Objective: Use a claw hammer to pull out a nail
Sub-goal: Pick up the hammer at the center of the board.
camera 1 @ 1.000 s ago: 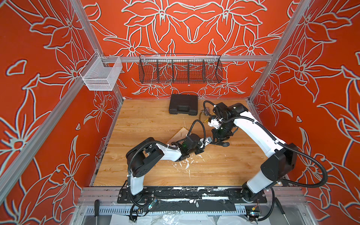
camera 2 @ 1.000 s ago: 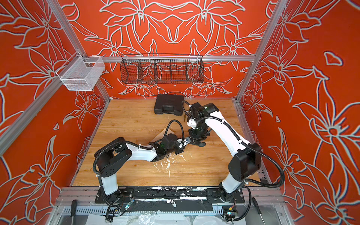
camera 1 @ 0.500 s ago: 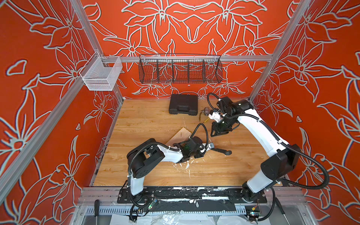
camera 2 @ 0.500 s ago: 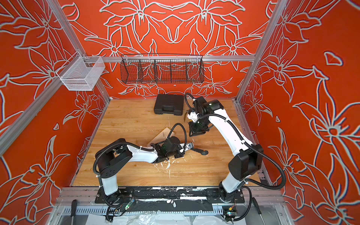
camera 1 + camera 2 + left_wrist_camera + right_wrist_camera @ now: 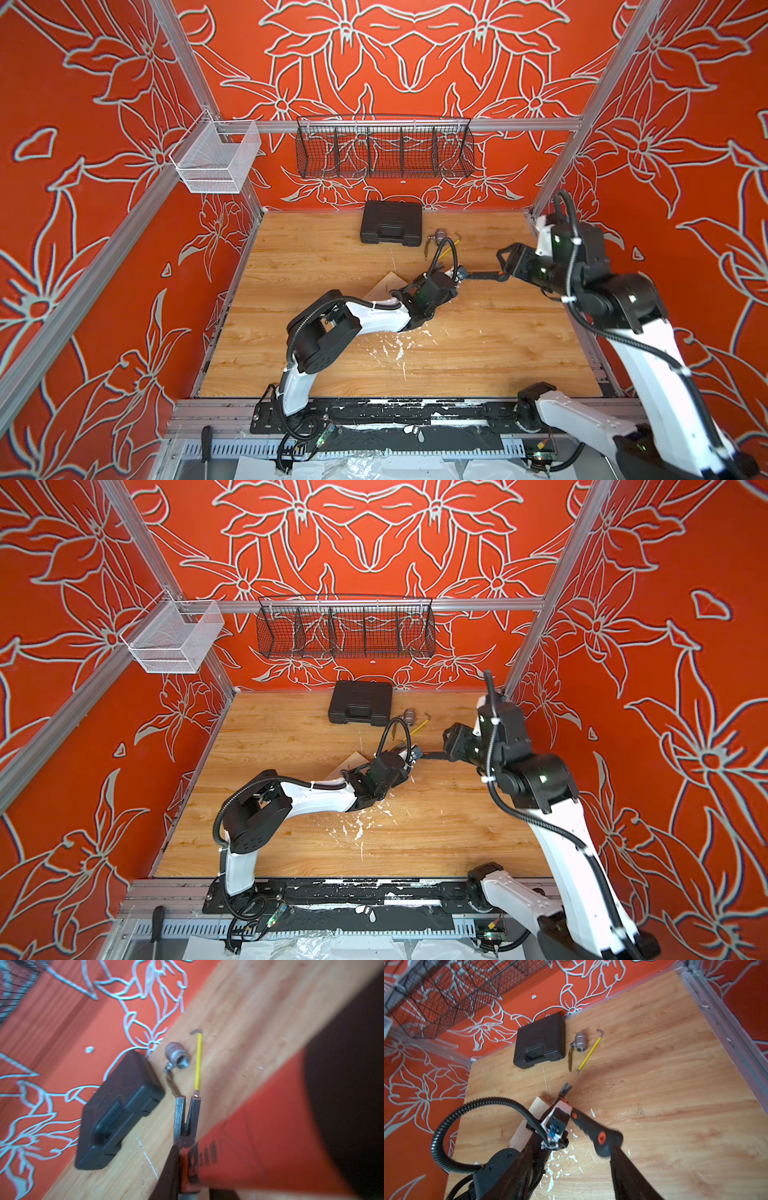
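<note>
One tool, the left tool (image 5: 561, 1106), is clamping the hammer (image 5: 591, 1126) near its head; the right tool (image 5: 502, 264) is gaping beside the handle, risking the hammer twisting loose.

top pair: high over front edge, tilted down, far, both cover whole surface (image 5: 311, 257) | left wrist: very close, looks along claw hammer (image 5: 239, 1147) toward black case (image 5: 116, 1109) | right wrist: mid height, looks down-back, shares hammer, case
</note>
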